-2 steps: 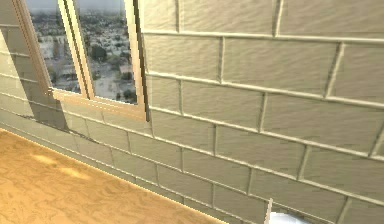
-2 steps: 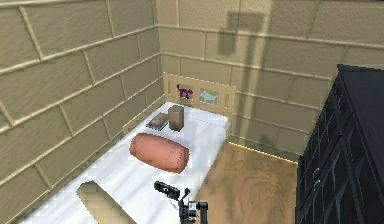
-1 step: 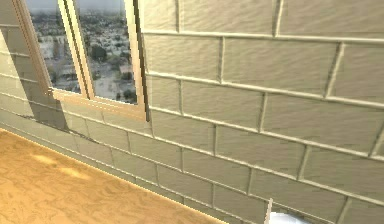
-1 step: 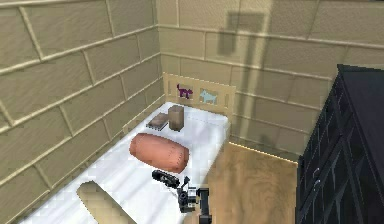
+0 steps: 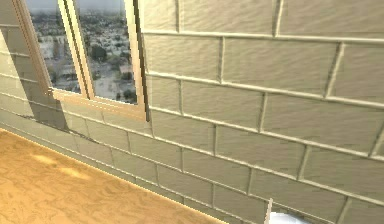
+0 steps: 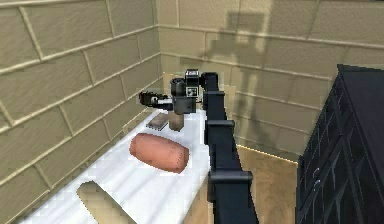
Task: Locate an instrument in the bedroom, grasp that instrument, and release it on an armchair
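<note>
Facing window point(image 5: 85, 50); sideways, pincer point(image 6: 144, 98) near bed point(image 6: 150, 186)

The forward view faces a block wall point(image 5: 260, 110) and window point(image 5: 88, 45) at close range, tilted slightly down. The arm side view looks down across a bed point(image 6: 165, 190) into a corner point(image 6: 158, 45); both include block wall.

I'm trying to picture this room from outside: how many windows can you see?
1: a window at the forward view's upper left, set in the pale block wall, its two panes looking onto a town. More could lie beyond the picture edges.
</note>
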